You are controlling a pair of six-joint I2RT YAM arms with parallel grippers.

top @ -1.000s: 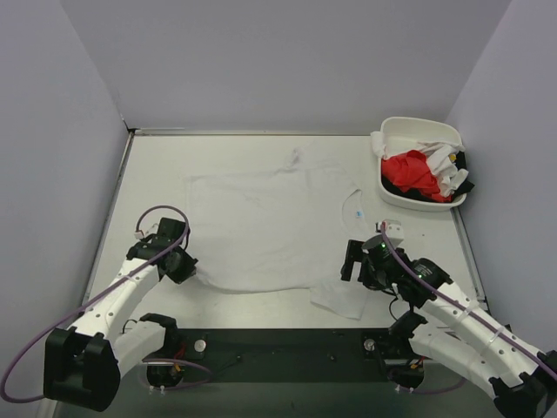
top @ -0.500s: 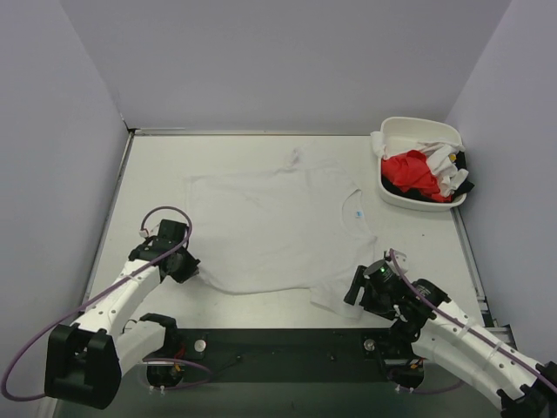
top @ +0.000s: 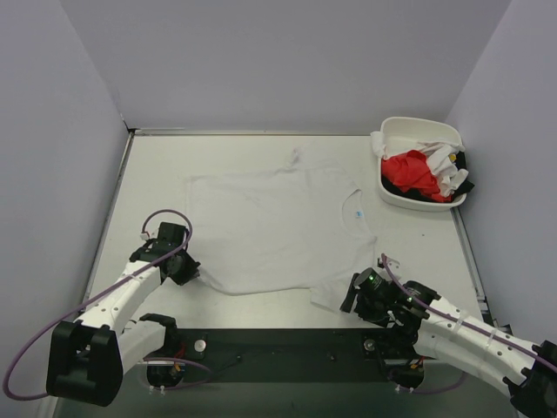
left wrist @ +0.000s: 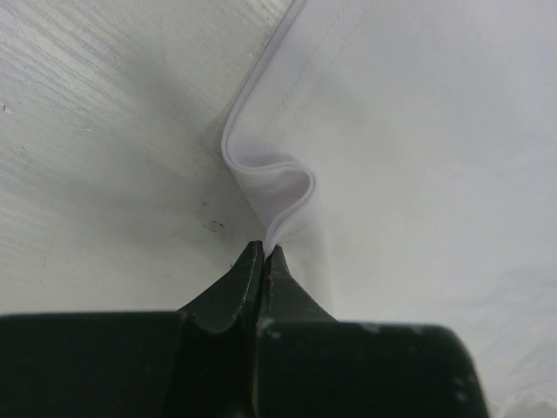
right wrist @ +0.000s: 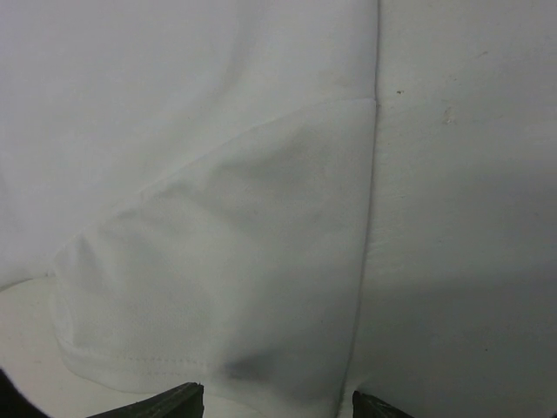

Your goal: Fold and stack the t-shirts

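**Step in hand.** Start of the first fold on the white t-shirt (top: 270,231). It lies spread flat on the table (top: 157,174), with both arms working its near edge. Judgement: this is the grasp stage, and no fold is made yet.

**Left gripper** (left wrist: 264,252). Jaws are fully closed, tips together. The hem (left wrist: 270,174) buckles into a small raised loop directly ahead of the tips, and the cloth edge runs into the closed jaws. I read this as a pinch on the shirt's near corner. Bare table lies to the left of the tips, shirt body ahead and to the right.

**Right gripper** (right wrist: 274,402). Jaws are apart, about mid-width, with both tips showing at the bottom of the wrist view. The sleeve (right wrist: 226,261) lies flat directly ahead of and below the gap, its stitched cuff edge nearest the tips. No cloth is lifted or gathered between them, so nothing is held. Contact with the cloth cannot be told.

**Elsewhere.** The neck label (top: 359,212) sits beyond the right gripper. The red t-shirt (top: 409,172) and other whites wait in the tub (top: 418,126), well beyond and to the right of it.

**Next move calls for.** Judgement: the right jaws need to close on the sleeve or shoulder edge. Both arms can then lift together and carry the near edge across.

**Risk.** Thin cloth may slip from a shallow pinch.
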